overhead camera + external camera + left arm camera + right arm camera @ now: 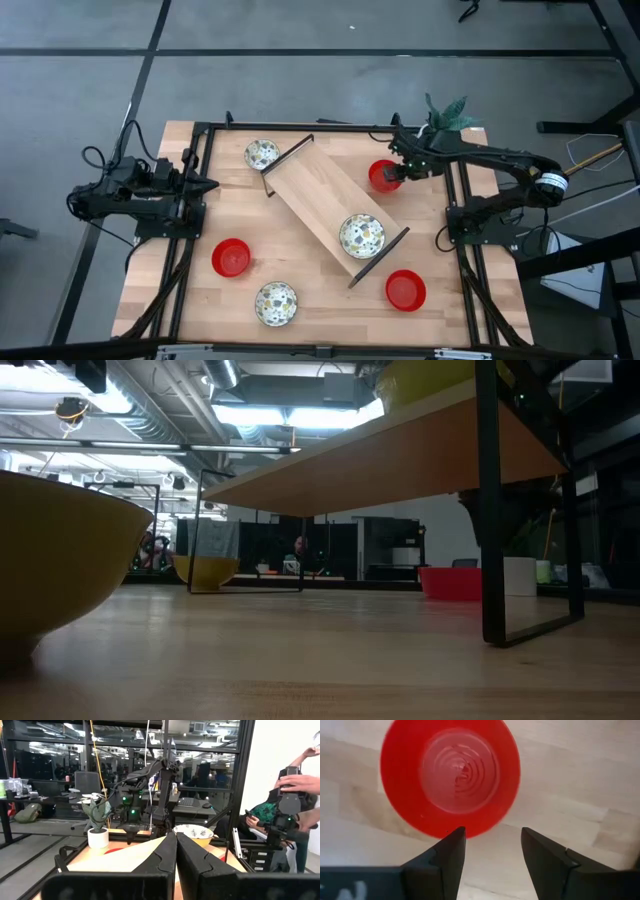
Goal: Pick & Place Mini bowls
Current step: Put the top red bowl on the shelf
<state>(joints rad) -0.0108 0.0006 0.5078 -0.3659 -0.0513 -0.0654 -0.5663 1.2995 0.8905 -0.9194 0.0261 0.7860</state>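
Observation:
Three red mini bowls rest base down on the table: one at the far right (384, 176), one (232, 257) and one (405, 290). Speckled bowls sit at the far side (262, 154), at the near side (276, 303) and on the wooden shelf (361, 236). My right gripper (398, 176) is open just above the far right red bowl (451, 777), at its rim, with one fingertip (454, 840) over the rim's edge. My left gripper (207, 185) is shut and empty at the table's left side.
A wooden shelf on black legs (315, 195) lies slantwise across the table's middle. A white pot with a green plant (445, 115) stands at the far right corner, close to my right arm. A person's hands (300, 782) show beyond the table.

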